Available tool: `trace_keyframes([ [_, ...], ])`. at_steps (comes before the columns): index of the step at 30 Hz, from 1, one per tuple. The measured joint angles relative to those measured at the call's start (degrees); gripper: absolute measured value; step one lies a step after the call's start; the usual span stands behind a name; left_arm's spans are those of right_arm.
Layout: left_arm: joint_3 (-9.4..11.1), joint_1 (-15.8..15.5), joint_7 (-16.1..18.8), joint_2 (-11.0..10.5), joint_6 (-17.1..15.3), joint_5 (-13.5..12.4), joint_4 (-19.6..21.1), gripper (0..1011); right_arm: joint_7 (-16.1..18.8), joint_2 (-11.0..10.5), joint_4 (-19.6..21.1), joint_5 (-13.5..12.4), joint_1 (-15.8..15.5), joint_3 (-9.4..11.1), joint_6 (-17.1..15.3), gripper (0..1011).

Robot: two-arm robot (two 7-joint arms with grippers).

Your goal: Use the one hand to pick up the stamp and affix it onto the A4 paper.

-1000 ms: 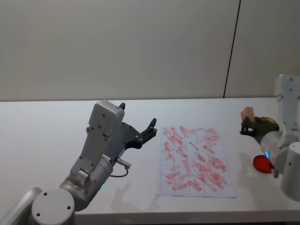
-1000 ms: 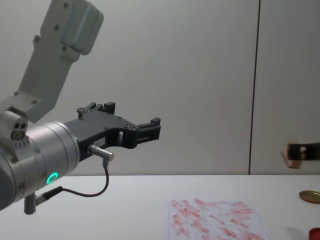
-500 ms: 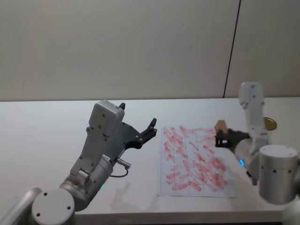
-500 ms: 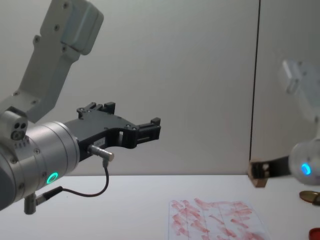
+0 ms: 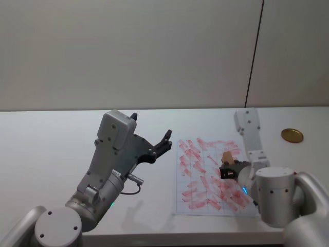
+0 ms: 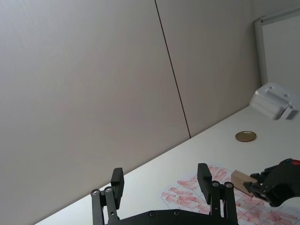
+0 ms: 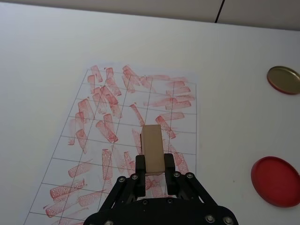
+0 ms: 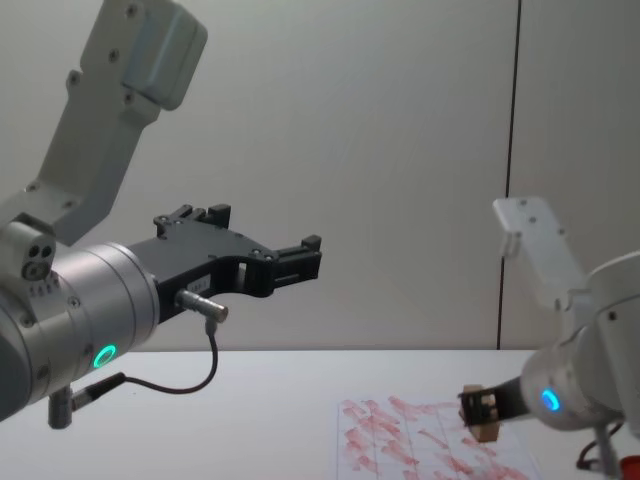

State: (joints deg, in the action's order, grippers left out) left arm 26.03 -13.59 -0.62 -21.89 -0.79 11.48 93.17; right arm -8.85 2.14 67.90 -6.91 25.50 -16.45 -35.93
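**A:** Entry one, the stamp. What is recorded as changed?

**B:** A second ago it was held off the sheet, out at the right by the gold disc. It is now carried left and nearer, and is placed over the right-middle part of the A4 paper. The pick-up is judged done, with only the press down left. In the chest view it is seen low above the sheet, but contact cannot be confirmed.

**A:** Appearance?

**B:** A small pale beige-brown block with plain faces. Its printing face is turned away and is not seen.

**A:** Holder?

**B:** The right gripper. Its jaws are closed narrowly on the near end of the block.

**A:** Surroundings?

**B:** The gridded sheet is crowded with red smears. The red pad is left on the table, right of the sheet. The left gripper is kept raised left of the paper, spread wide, with nothing held.
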Motion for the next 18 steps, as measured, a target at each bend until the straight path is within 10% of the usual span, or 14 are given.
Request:
trace_keyframes([
  [18,0.0,0.0,0.0,0.0,0.0,0.0,0.0,993,-0.83,4.07,-17.38,1.04,7.95,-0.55,3.18,225],
])
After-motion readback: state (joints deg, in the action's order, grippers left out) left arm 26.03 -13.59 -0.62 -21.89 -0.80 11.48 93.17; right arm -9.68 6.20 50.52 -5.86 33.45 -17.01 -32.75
